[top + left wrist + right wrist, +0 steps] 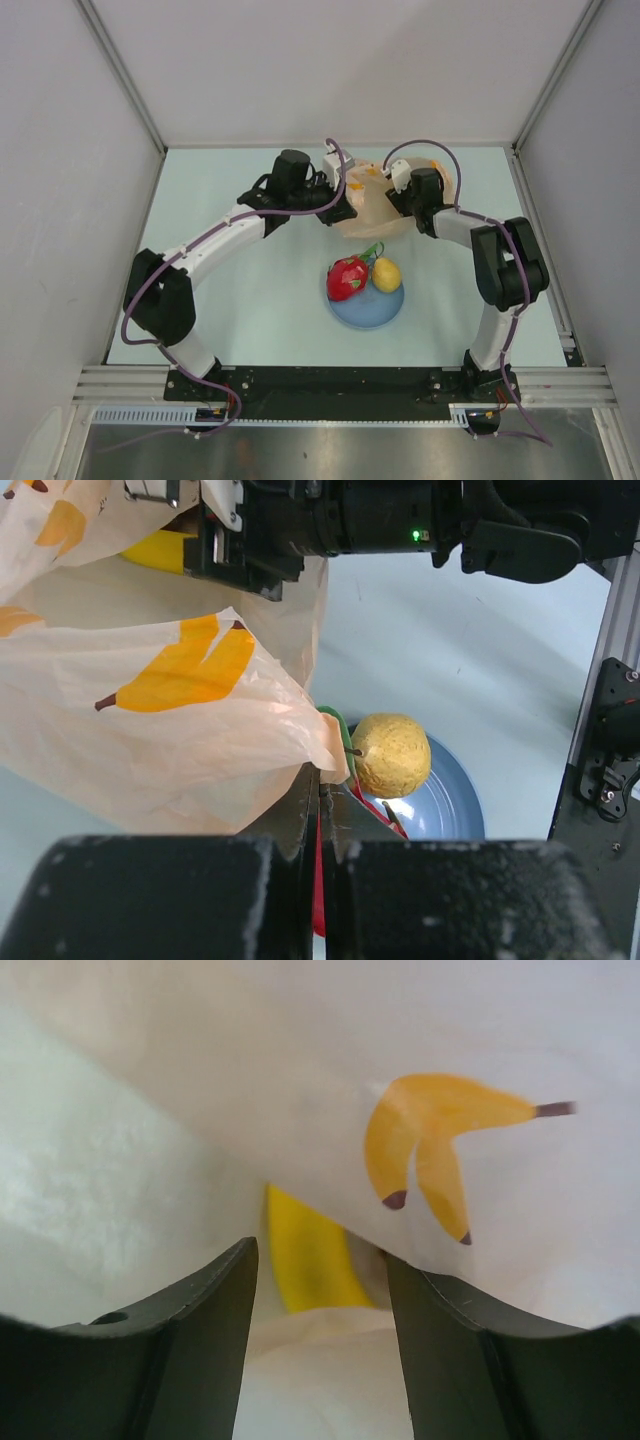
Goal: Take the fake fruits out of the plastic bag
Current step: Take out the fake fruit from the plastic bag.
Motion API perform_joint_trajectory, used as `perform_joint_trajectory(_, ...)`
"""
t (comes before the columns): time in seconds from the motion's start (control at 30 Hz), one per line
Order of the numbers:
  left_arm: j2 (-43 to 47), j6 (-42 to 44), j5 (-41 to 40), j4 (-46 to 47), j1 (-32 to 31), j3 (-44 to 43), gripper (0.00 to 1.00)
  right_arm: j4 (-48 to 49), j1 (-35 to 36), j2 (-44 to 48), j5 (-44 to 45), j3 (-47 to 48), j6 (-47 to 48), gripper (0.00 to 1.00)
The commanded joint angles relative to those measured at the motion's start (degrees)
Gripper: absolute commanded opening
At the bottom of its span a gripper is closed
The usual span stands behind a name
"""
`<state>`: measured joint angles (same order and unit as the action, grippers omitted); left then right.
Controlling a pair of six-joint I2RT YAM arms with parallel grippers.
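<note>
We record the right gripper (320,1257) with jaws apart. A yellow banana (305,1270) sits between them, partly covered by the plastic bag (180,1090) just ahead.

Left fingers (295,825) pinched shut, right fingers (200,1330) apart

Pale table (262,298); grey walls (330,70) (metal-framed) enclose it.

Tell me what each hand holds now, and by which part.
The left hand is shut on the plastic bag, pinching a fold at its edge. The right hand is open, facing the banana, holding nothing.
</note>
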<state>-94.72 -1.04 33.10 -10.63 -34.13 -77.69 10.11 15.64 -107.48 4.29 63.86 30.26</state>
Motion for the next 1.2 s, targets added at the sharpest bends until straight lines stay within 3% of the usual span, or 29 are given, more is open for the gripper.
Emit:
perform_joint_trajectory(0.0,2.3,0.9,-0.1,1.1,-0.2,-0.9,0.00,5.2,-0.7,-1.7,1.9,4.6,0.9,0.59)
perform_joint_trajectory(0.27,1.5,2.3,-0.1,0.6,-0.2,-2.3,0.00,0.5,-2.5,-9.0,0.1,11.2,-0.3,0.65)
perform_joint_trajectory(0.5,0.5,2.4,-0.3,0.4,-0.2,-3.4,0.00,-6.3,-3.3,-10.3,-7.3,13.4,-1.6,0.64)
perform_joint_trajectory(0.57,-0.1,2.4,-0.3,0.4,-0.2,-3.8,0.00,-9.3,-3.3,-10.0,-10.8,13.5,-1.5,0.60)
perform_joint_trajectory(0.6,-0.1,2.4,-0.2,0.4,-0.2,-3.9,0.00,-9.8,-3.2,-9.8,-11.4,13.5,-1.5,0.53)
perform_joint_trajectory(0.73,-0.8,2.4,-0.3,0.5,-0.2,-4.4,0.00,-11.9,-3.2,-6.4,-13.5,13.6,-2.7,0.40)
perform_joint_trajectory(1.17,-2.0,2.4,-0.1,1.0,-0.3,-4.7,0.00,-15.4,-3.9,9.6,-32.0,13.1,-15.1,0.35)
